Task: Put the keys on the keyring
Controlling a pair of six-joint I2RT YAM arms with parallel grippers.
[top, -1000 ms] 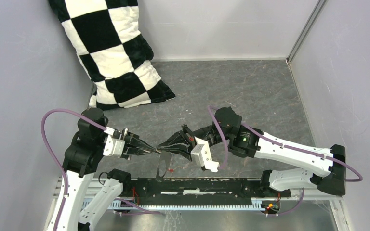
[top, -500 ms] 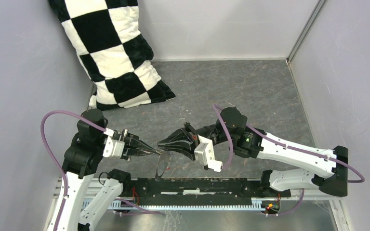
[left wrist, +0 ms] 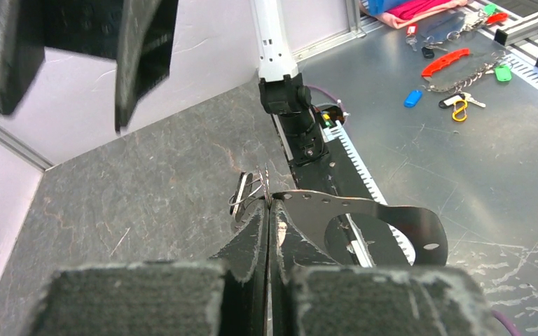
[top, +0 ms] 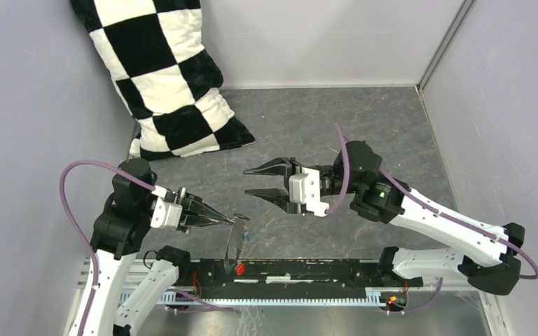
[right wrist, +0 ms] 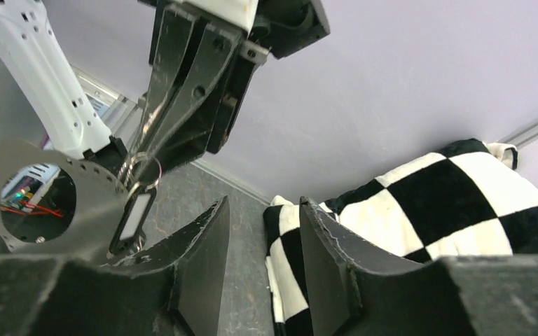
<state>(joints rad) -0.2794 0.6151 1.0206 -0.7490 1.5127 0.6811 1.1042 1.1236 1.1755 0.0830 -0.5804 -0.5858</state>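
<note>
Grey metal keyring [right wrist: 87, 203] pinched at its top in the tightly closed tips of the left gripper [top: 230, 221], hanging edge-on down to the left end of the black base rail [top: 308, 269]. Right at those tips, dark key [right wrist: 132, 217] with a white label, dangling. At the keyring's low end, over the rail, red key [top: 239, 268]; whether threaded, hard to tell. Beyond the rail, right gripper [top: 246, 181] facing the left tips but well apart, jaws parted moderately, holding nothing.
</note>
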